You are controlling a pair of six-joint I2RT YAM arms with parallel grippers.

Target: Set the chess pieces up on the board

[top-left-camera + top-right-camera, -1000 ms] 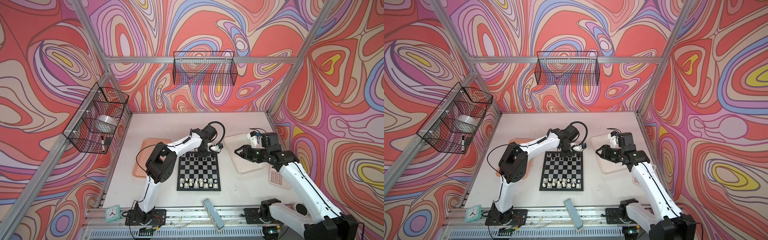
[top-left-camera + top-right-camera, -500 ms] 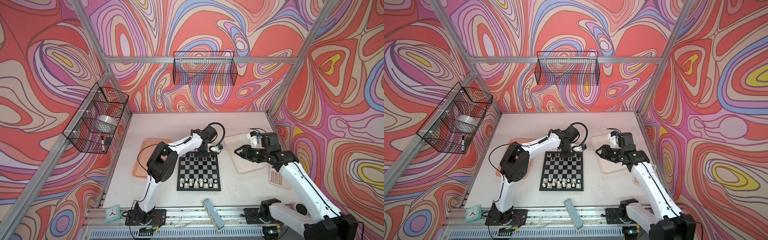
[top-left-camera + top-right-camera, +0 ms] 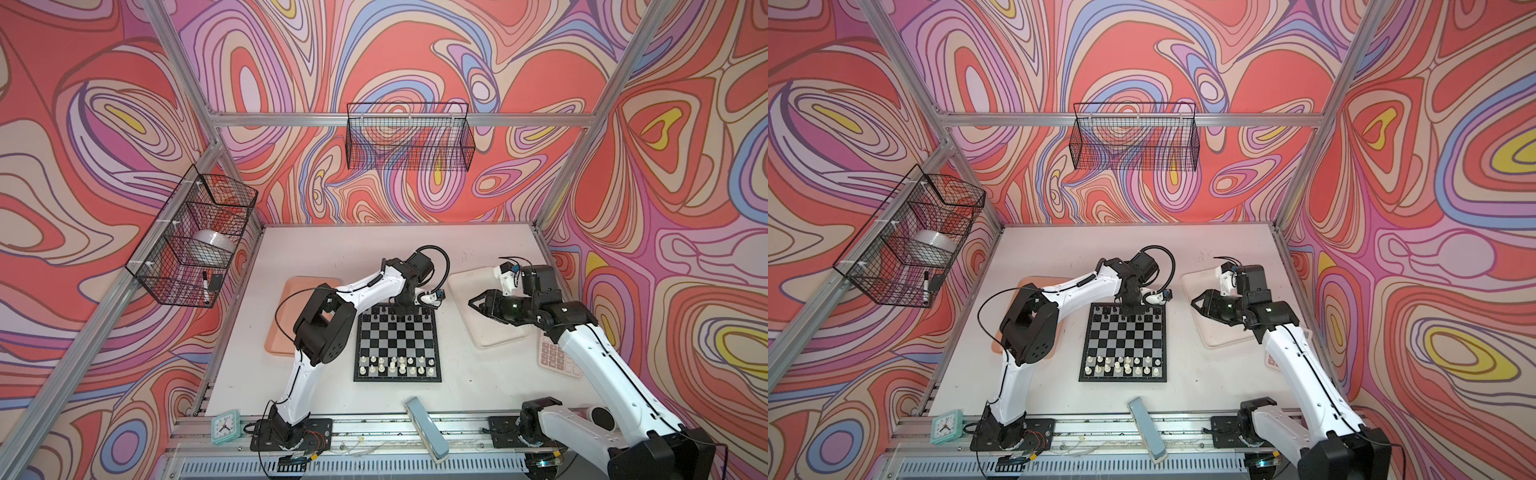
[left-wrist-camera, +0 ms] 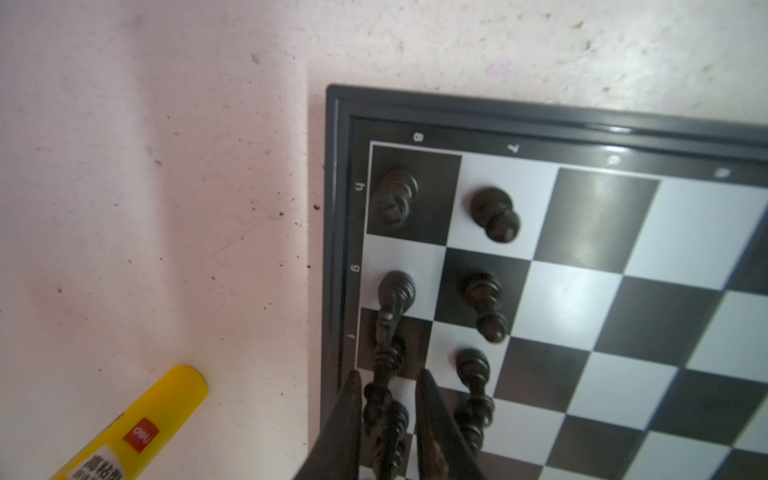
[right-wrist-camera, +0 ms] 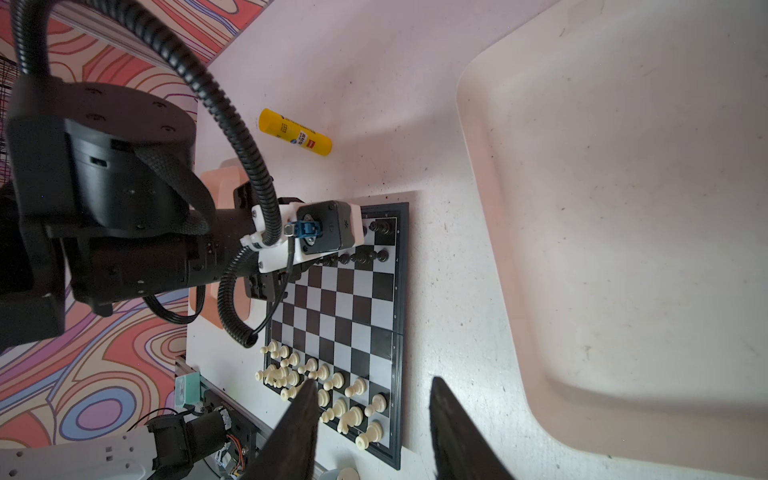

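The board (image 3: 397, 345) (image 3: 1125, 340) lies mid-table with cream-white chess pieces (image 3: 397, 365) (image 3: 1121, 365) on its two near rows and black chess pieces (image 3: 419, 318) (image 4: 494, 212) along the far rows. My left gripper (image 3: 405, 309) (image 4: 388, 371) points down at the far edge. Its fingers stand slightly apart around a tall black piece (image 4: 380, 395), with a thin gap on one side, so it is open. My right gripper (image 3: 478, 301) (image 5: 372, 380) hovers open and empty between the board (image 5: 361, 307) and the white tray (image 5: 623, 208).
A yellow glue stick (image 4: 137, 428) (image 5: 295, 132) lies on the table just beyond the board's far edge. A pink tray (image 3: 286, 316) sits left of the board, a white tray (image 3: 494, 332) right, then a pink calculator (image 3: 557, 357). A clock (image 3: 225, 426) stands at the front rail.
My left gripper's jaws have parted a little around the black piece at the far row. Neither arm has otherwise moved.
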